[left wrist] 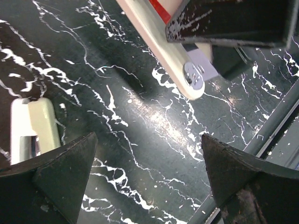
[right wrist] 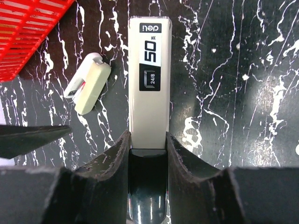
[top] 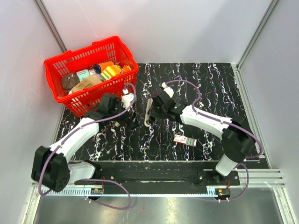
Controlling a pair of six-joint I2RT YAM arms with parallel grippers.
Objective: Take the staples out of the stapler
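The stapler (right wrist: 149, 70) is a slim cream body with a black label and a dark rear end. It is held up off the black marbled table and also shows in the top view (top: 147, 115) and the left wrist view (left wrist: 161, 44). My right gripper (right wrist: 148, 144) is shut on its rear end, one finger on each side. A small cream-and-metal piece (right wrist: 88, 84) lies apart on the table to the stapler's left and shows in the left wrist view (left wrist: 35, 128) too. My left gripper (left wrist: 147, 177) is open and empty, low over the table between that piece and the stapler.
A red basket (top: 56, 63) of groceries stands at the back left, close behind my left gripper. A small flat red-and-white box (top: 184, 139) lies on the table in front of the right arm. The table's metal front rail (top: 154, 179) runs between the arm bases.
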